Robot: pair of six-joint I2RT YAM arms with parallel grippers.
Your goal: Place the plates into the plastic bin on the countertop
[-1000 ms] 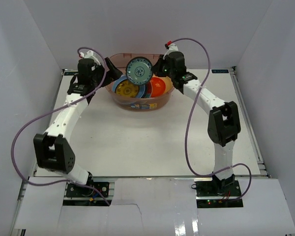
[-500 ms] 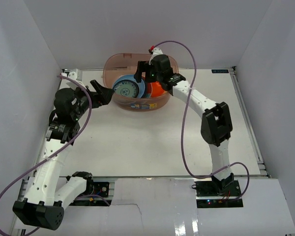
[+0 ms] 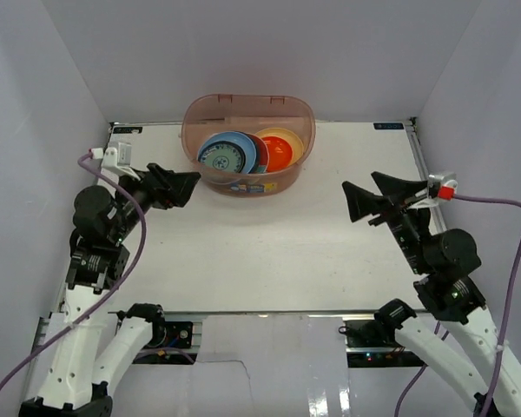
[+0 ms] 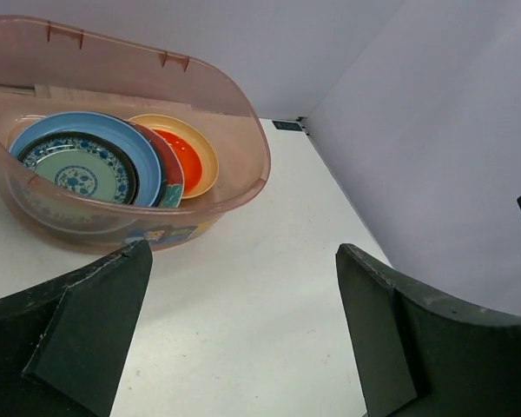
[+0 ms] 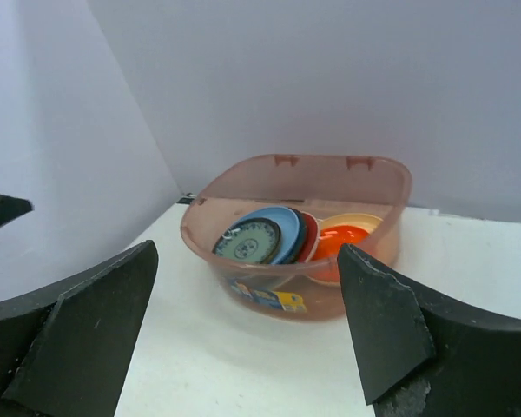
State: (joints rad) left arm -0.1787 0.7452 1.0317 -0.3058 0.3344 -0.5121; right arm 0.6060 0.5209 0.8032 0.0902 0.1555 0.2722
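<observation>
Both grippers are raised high at the left and right sides; left gripper (image 3: 184, 188) has its jaws spread wide with nothing between them; right gripper (image 3: 365, 195) is likewise wide open and holds nothing; both wrist views show bare fingers framing open countertop (image 3: 269, 252).

Key relation: the bin (image 3: 247, 100) stands at the far middle of the countertop, ahead of both grippers, long axis running left to right, rounded end to the right; the left gripper is the nearer one, just beside the bin's near-left wall but apart from it; the right gripper is well apart, off to the near right.

Every one of the plates I can see lies inside the bin; patterned plate (image 3: 221, 159) leans in front, blue plate (image 3: 243, 139) behind it, orange-red plate (image 3: 278, 154) resting in a tan-yellow plate (image 3: 288, 135) to the right; judged complete or nearly so.

Unclear: plates lower in the stack are covered, so no count; the tinted wall and its label (image 3: 247, 186) blur the bottom; countertop under the arms is hidden.
</observation>
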